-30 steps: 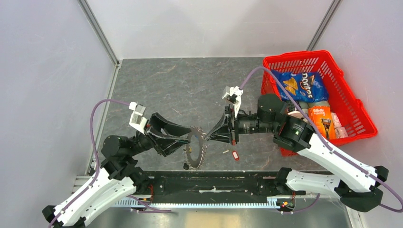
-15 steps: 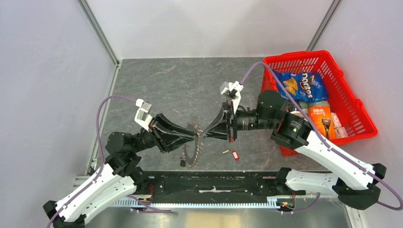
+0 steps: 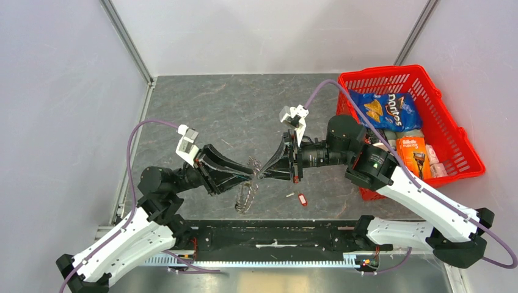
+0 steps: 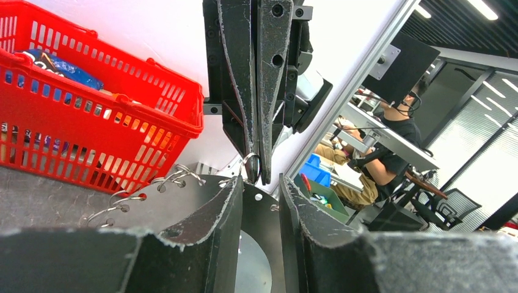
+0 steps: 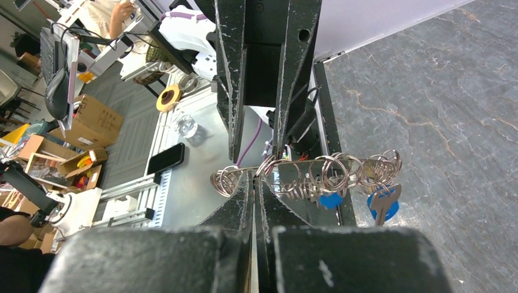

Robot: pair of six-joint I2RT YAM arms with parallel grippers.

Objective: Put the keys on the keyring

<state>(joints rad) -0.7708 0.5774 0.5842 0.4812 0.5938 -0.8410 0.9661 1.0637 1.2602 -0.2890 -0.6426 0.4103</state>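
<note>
From the top, the left gripper is still part open around the toothed keyring, held on edge near the front middle of the table, and a red-tag key lies close by. In the left wrist view, the right gripper has its fingers together, pinching a small wire loop at the keyring's rim. In the right wrist view, more wire loops and blue-tag keys hang along the keyring.

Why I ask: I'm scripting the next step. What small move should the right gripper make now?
Probably keep the right gripper shut and steady: it pinches a small wire loop on the keyring the left gripper is still closing on, while a red-tagged key lies loose on the table.
</note>
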